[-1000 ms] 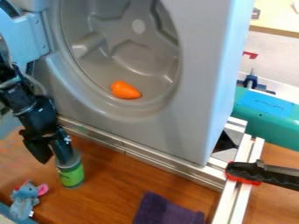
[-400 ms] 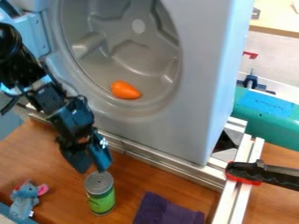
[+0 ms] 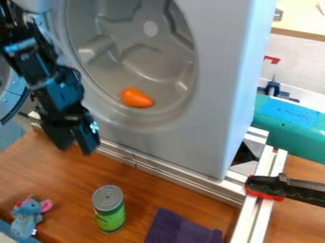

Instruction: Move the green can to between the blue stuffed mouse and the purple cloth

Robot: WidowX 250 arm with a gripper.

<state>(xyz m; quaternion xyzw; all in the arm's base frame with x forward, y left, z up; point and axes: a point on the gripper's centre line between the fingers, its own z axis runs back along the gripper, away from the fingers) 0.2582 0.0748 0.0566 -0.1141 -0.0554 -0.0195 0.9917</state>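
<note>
**Green-labelled can (image 3: 110, 219) upright on the boards, my gripper (image 3: 75, 151) parted and away from it**

From my seat at the controls: the jaws stand part-way open, a modest gap showing between the two tips. They have hold of nothing. The gripper hangs at the left, tips down, in front of the metal rail (image 3: 177, 175) that runs along the foot of the grey moulded panel (image 3: 209, 137). I cannot tell how high the tips are above the wooden surface (image 3: 60, 178)

The can: a cylinder with a dull grey round lid, a grey band under it and a bright green label round the lower body. Dark marks on the label, too small for me to make out. It stands on the wood, below and to the right of the gripper in my view, well apart from the tips

Lie of the can: on its base, lid facing up, long axis vertical. Seen from my slanted camera, that axis runs down the view

Round about: blue-grey plush mouse (image 3: 26, 217) with pink ear to the left of the can, purple cloth (image 3: 181, 228) near it on the right. Orange object (image 3: 136, 98) low in the panel's round recess (image 3: 149, 61)
</note>
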